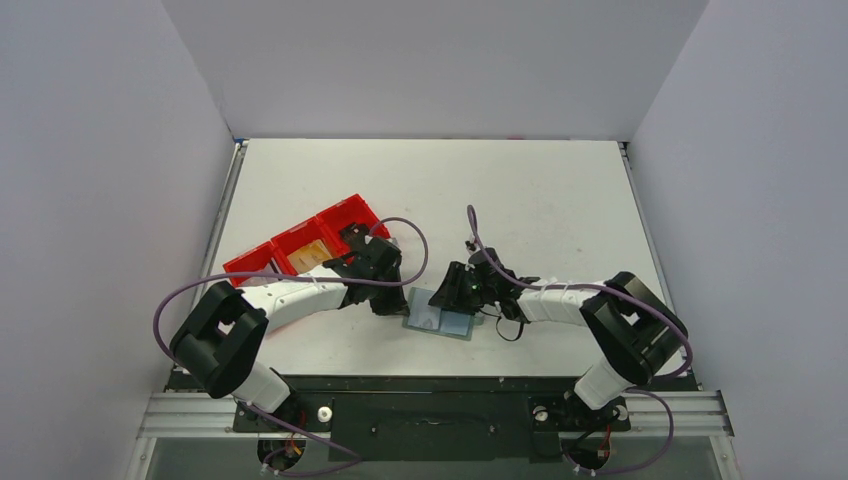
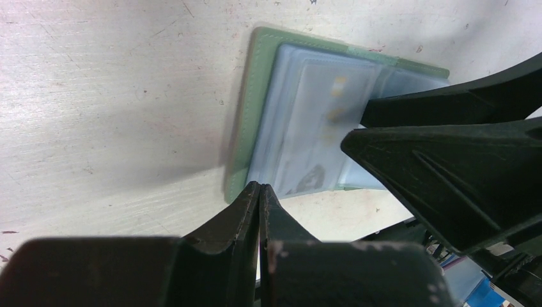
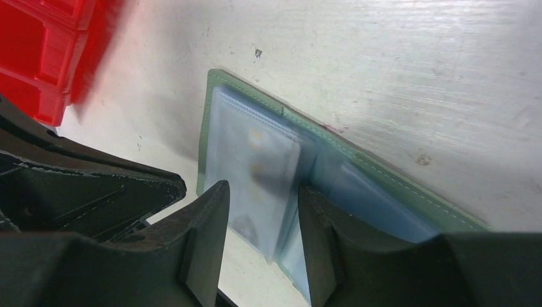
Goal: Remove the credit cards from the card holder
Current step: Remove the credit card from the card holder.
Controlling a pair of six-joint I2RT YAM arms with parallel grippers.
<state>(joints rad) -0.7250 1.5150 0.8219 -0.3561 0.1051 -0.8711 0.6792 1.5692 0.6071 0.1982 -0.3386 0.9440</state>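
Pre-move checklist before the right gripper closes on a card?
1. Card holder lies open on the table: ok.
2. Left gripper shut, tip at the holder's edge: ok. Whether it pins the holder: cannot tell.
3. Right gripper open, fingers straddling the clear sleeve: ok.
4. Pale card out of that sleeve: not ok, it sits inside.
5. Red tray holds a tan card in its middle compartment: ok.
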